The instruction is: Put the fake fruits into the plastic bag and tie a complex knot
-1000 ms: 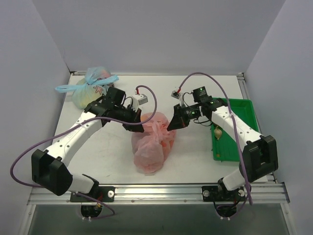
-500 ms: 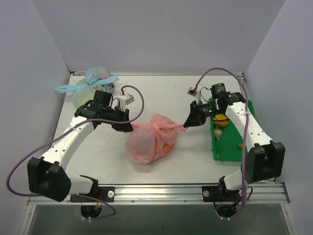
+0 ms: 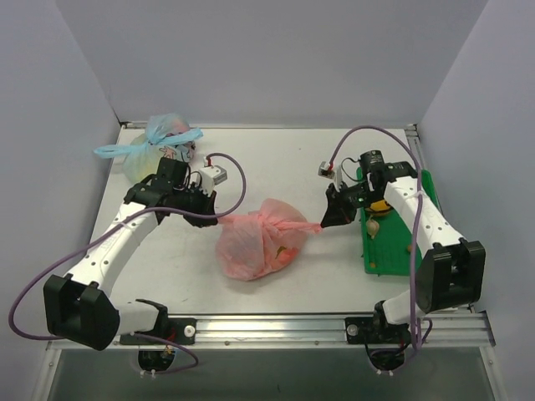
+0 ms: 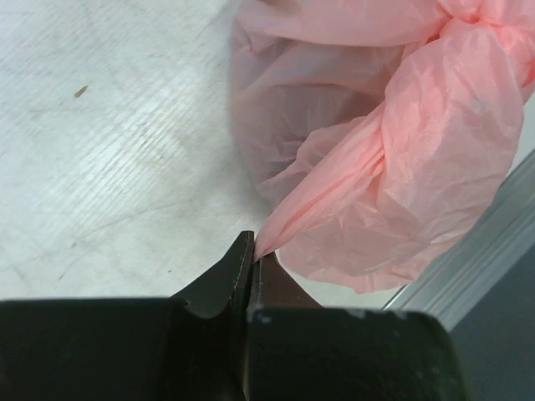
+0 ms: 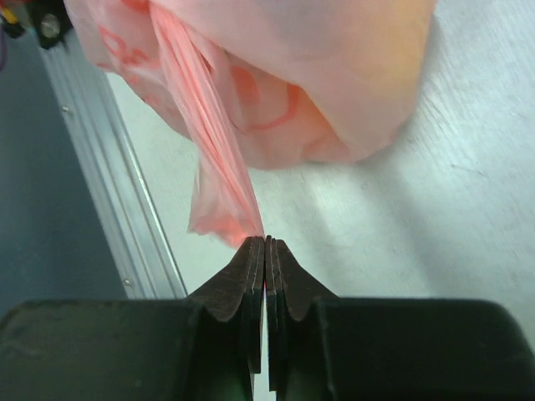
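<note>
Taut plastic bag, long axis left–right — left gripper, right gripper pinching handles.

Pink, green and pale blue on a whitish table
We see the plastic bag in translucent pink with red-orange prints, a bright green tray, a pale blue bag, white arms with black joints, and purple cables.
</note>
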`<state>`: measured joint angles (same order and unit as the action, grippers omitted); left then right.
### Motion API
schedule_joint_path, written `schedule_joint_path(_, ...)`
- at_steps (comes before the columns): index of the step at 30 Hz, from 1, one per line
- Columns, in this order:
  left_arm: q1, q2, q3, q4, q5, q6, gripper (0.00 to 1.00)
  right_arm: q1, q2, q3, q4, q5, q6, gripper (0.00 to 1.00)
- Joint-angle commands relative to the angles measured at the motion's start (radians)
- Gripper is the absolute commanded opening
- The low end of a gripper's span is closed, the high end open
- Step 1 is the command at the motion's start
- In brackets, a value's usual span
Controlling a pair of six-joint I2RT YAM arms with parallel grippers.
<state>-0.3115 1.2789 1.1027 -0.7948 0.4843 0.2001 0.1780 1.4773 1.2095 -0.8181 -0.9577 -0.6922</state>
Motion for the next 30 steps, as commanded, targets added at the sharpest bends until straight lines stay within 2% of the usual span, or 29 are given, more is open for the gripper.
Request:
schedule_joint_path(1, 0.055, -0.059, -0.024, -0.03, -0.248, 0.123, 0.0, -0.058, -0.018, -0.018, -0.067, 0.211, -0.102, 0.0)
schedule_joint_path(7, 0.054, -0.104, -0.078, 0.016, -0.202, 0.159, 0.0, -0.054, 0.001, -0.004, -0.064, 0.212, -0.118, 0.0)
schedule_joint_path(8, 0.052, -0.098, -0.076, 0.013, -0.141, 0.163, 0.0, -0.049, 0.005, 0.008, -0.067, 0.205, -0.115, 0.0)
schedule_joint_path(9, 0.054, -0.093, -0.073, 0.009, -0.106, 0.165, 0.04, -0.043, 0.006, 0.018, -0.072, 0.194, -0.116, 0.0)
schedule_joint_path(10, 0.054, -0.096, -0.069, 0.011, -0.061, 0.163, 0.15, -0.028, 0.006, 0.027, -0.082, 0.179, -0.113, 0.0)
schedule_joint_path(11, 0.054, -0.098, -0.057, 0.009, -0.02, 0.167, 0.25, -0.02, 0.003, 0.045, -0.087, 0.172, -0.115, 0.1)
schedule_joint_path(12, 0.054, -0.11, -0.053, 0.011, 0.05, 0.167, 0.47, -0.014, -0.008, 0.056, -0.093, 0.162, -0.113, 0.42)
schedule_joint_path(14, 0.054, -0.125, -0.044, 0.012, 0.086, 0.163, 0.65, 0.009, -0.029, 0.082, -0.096, 0.145, -0.11, 0.68)
schedule_joint_path(15, 0.055, -0.142, -0.034, 0.014, 0.106, 0.162, 0.73, 0.026, -0.05, 0.093, -0.098, 0.151, -0.109, 0.91)
schedule_joint_path(17, 0.06, -0.164, -0.027, 0.016, 0.108, 0.157, 0.97, 0.102, -0.071, 0.111, -0.115, 0.189, -0.112, 0.96)
schedule_joint_path(22, 0.084, -0.23, -0.004, 0.06, 0.054, 0.114, 0.97, 0.279, -0.095, 0.119, -0.118, 0.281, -0.107, 0.98)
schedule_joint_path(25, 0.113, -0.239, 0.014, 0.062, 0.088, 0.119, 0.97, 0.366, -0.063, 0.122, -0.098, 0.329, -0.096, 1.0)
schedule_joint_path(28, 0.13, -0.21, 0.045, -0.007, 0.131, 0.169, 0.97, 0.432, -0.022, 0.125, -0.056, 0.396, -0.082, 1.0)
schedule_joint_path(30, 0.13, -0.167, 0.059, -0.069, 0.161, 0.269, 0.95, 0.454, 0.01, 0.124, -0.023, 0.434, -0.073, 0.98)
